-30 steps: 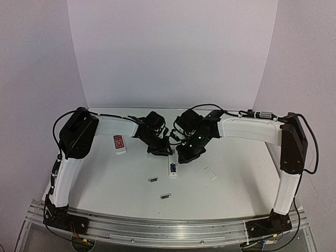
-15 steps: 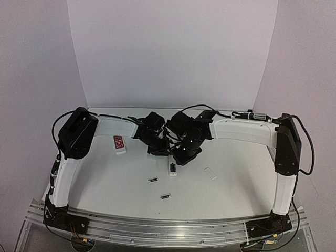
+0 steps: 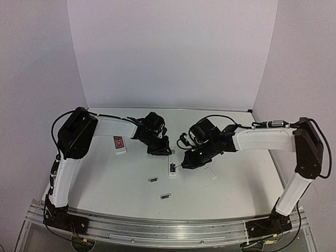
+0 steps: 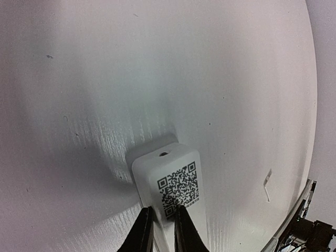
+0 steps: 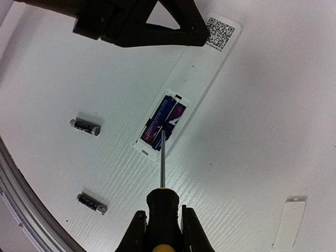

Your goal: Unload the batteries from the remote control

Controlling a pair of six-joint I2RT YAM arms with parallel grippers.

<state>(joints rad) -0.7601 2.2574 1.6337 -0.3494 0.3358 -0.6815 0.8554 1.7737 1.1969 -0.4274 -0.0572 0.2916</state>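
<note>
The right gripper (image 5: pixel 161 218) is clamped on one screwdriver (image 5: pixel 160 202), whose tip is set on two batteries (image 5: pixel 164 122) seated in the remote (image 5: pixel 202 68) at frame centre. The left gripper (image 4: pixel 161 215) is narrowed to a slit at the remote's QR end. Two loose batteries (image 5: pixel 85 126) (image 5: pixel 92 204) are seen at left, one cover (image 5: pixel 287 223) at lower right, and a second remote (image 3: pixel 119 143) left of centre in the top view.

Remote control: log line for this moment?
right gripper: shut on screwdriver | tip: in remote control's battery bay | batteries: two in bay, two on table | left gripper: at QR end
</note>
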